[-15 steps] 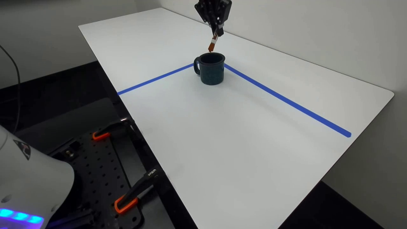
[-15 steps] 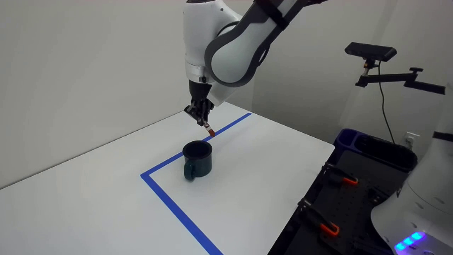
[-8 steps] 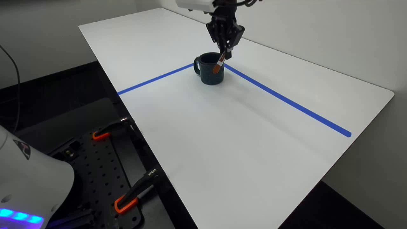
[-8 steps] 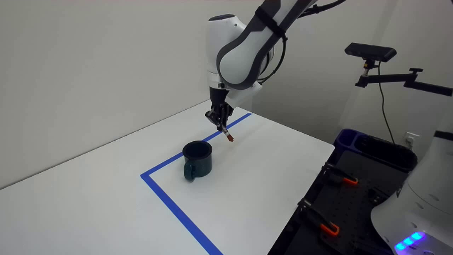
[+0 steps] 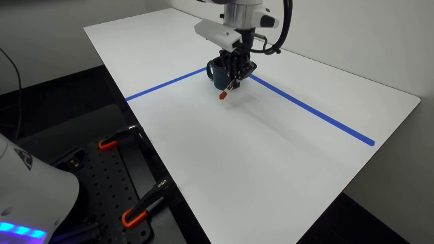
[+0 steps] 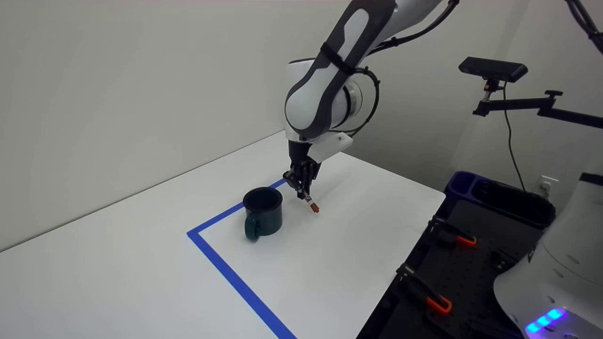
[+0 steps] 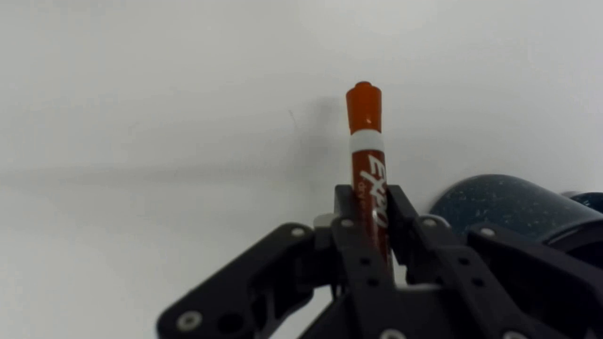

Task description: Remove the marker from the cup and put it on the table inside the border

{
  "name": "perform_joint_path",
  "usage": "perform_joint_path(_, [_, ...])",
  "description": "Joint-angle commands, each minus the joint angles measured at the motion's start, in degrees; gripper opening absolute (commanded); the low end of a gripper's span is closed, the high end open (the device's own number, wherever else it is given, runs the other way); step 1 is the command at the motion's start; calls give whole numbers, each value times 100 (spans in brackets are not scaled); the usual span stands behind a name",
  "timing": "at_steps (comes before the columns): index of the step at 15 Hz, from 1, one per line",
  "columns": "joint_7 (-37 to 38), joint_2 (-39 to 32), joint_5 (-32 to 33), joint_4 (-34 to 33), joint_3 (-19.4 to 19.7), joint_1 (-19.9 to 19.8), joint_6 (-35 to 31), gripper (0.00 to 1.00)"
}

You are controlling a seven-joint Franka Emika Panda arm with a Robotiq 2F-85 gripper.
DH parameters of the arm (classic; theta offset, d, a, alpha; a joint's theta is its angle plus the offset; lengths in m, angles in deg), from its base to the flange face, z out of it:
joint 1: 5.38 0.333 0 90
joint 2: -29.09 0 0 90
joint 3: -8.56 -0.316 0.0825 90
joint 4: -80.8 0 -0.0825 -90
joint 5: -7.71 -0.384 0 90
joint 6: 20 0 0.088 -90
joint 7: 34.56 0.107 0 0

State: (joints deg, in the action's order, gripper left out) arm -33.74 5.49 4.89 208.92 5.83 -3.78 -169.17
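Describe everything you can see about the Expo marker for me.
The Expo marker is slim and looks plastic: an orange end with a small nub, a white band, then a reddish-brown barrel with white lettering. It is tilted, orange end downward, gripped partway along by the hand, which hides much of its other end. It is outside the mug, apart from it, and appears to hang above the white tabletop, within the blue tape border.

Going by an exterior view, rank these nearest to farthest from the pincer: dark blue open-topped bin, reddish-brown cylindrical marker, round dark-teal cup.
In an exterior view:
1. Marker: gripped in the pincer.
2. Cup: picture-left of it, upright on the white table.
3. Bin: far picture-right, past the table's edge.
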Motion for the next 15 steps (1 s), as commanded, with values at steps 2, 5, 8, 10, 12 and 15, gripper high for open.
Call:
perform_joint_path(2, [-250,-419,-241,-337,-148,-162,-9,5])
perform_joint_path(5, [-210,-625,-206,-488,-124,-176,-43,5])
perform_joint_path(8, [-157,-788,-162,-574,-72,-189,-58,5])
perform_joint_path(10, [-162,-813,-176,-572,-67,-228,-113,5])
perform_joint_path(12, [-184,-807,-225,-554,-98,-286,-206,47])
perform_joint_path(15, [-163,-739,-229,-473,-109,-326,-399,68])
